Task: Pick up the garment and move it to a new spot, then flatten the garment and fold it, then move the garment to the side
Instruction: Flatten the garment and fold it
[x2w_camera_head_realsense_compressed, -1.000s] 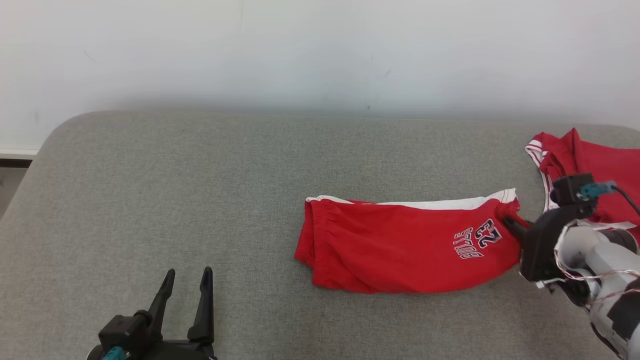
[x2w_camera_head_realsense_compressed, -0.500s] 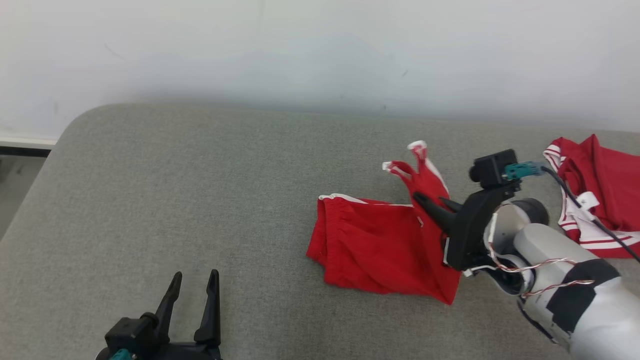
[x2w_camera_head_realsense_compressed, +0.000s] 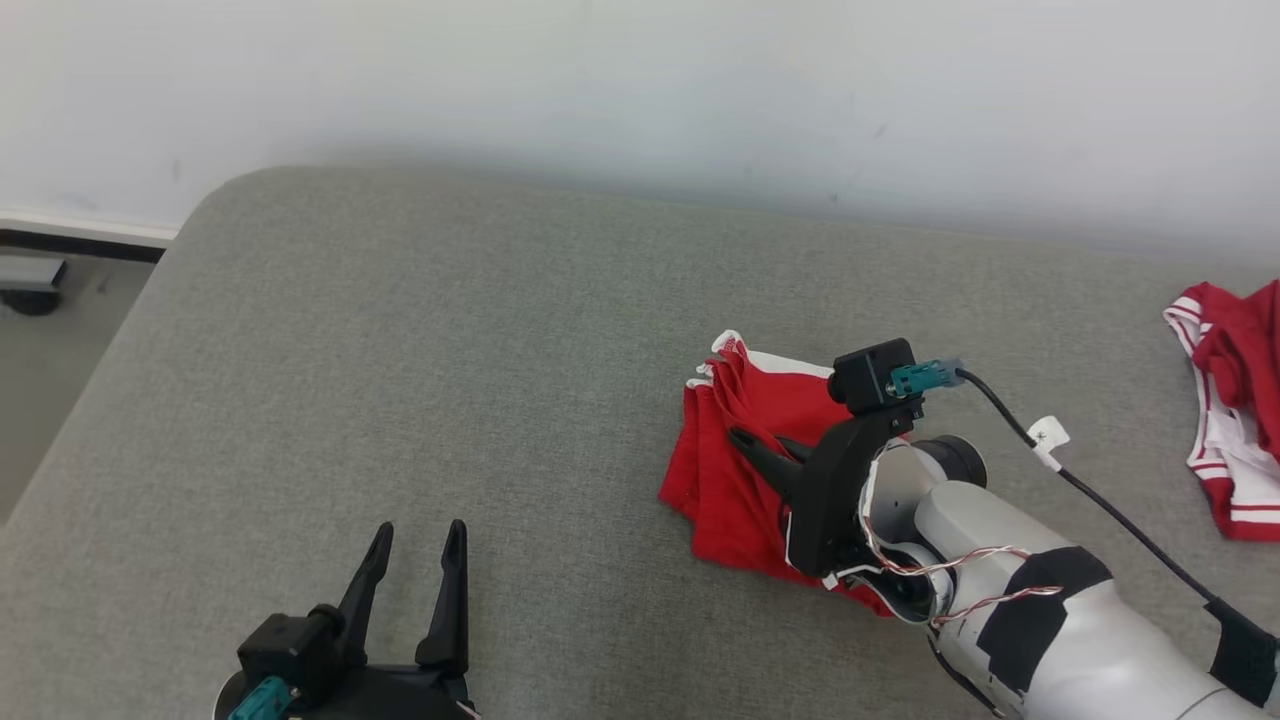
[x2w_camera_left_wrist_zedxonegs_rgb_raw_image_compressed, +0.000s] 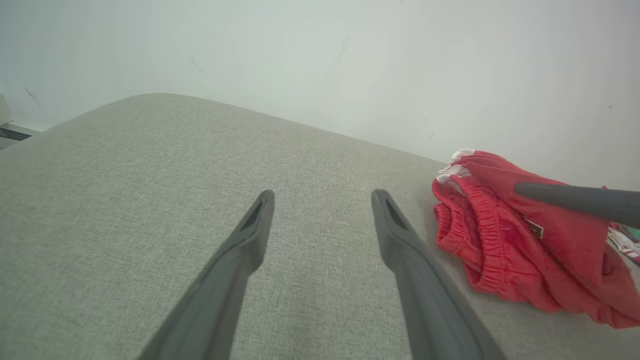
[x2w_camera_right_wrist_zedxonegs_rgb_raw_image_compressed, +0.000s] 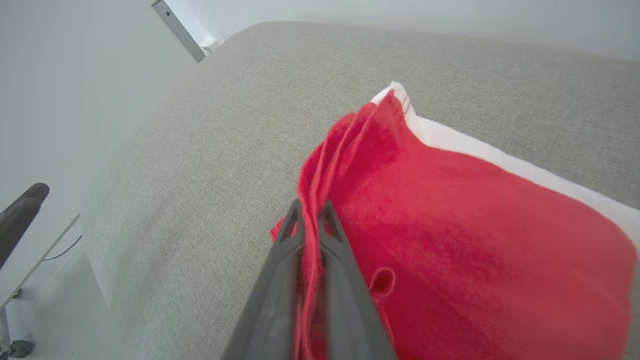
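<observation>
Grips red shorts (x2w_camera_head_realsense_compressed: 730, 480) in right claw (x2w_camera_head_realsense_compressed: 757, 438), right of centre on grey tabletop (x2w_camera_head_realsense_compressed: 400, 350).
Pinches several cloth layers between clenched fingers; holds shorts doubled over and bunched, white-trimmed edge toward the wall, lower part resting on the tabletop. Holds left claw (x2w_camera_head_realsense_compressed: 420, 527) released, fingers spread, well apart from shorts. Notes second red garment (x2w_camera_head_realsense_compressed: 1235, 400) at far right.

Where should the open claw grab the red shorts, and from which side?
Probably the gathered waistband of the red shorts, coming from the robot's left, low along the grey cushion. That thick ruffled edge faces the open left claw and bulges up off the surface, giving it something to close around. The right claw pinches the folded-over edge.
</observation>
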